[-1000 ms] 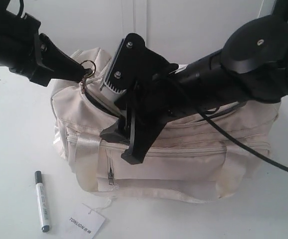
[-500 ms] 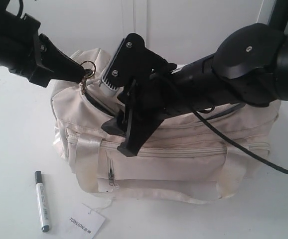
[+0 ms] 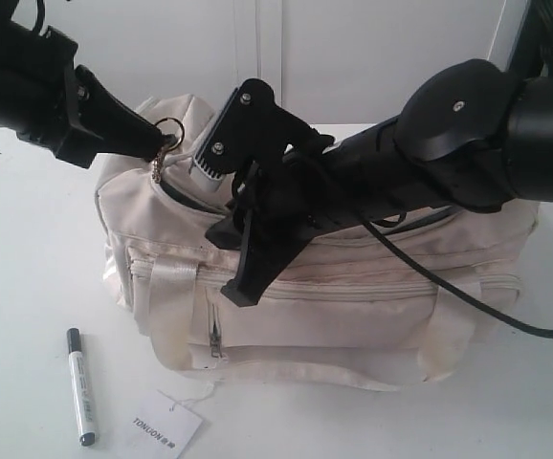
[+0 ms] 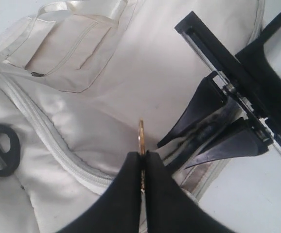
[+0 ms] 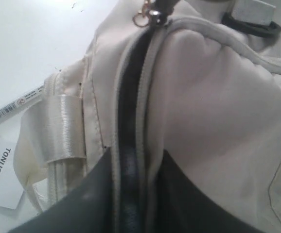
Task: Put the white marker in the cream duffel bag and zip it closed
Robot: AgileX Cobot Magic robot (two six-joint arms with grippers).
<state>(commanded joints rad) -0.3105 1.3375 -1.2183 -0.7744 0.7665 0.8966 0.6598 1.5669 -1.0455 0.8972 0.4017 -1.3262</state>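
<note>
Two black arms are reaching over a plain white surface, which is lying in front of a pale panelled wall. The cream duffel bag is sitting in the middle of it, soft and slumping. Its woven cloth is creasing around a curved top zipper that is gaping as a dark slit. A shiny ribbed webbing handle is looping down its front, and a black D-ring is showing at one end. The white marker, a slim straight barrel with a black cap and black end, is lying on the surface in front of the bag's left corner, apart from it and just beside a white paper tag with dark print. The left pincer is pressing its tapered black fingers together on a thin brass-coloured metal ring at the zipper's end, holding it above the bag's left end. The right pincer is standing part way open astride the zipper line, one dark finger on each side with the slit and its cream tape between them. Both fingers are touching the cloth, but whether they are squeezing it I cannot tell.
</note>
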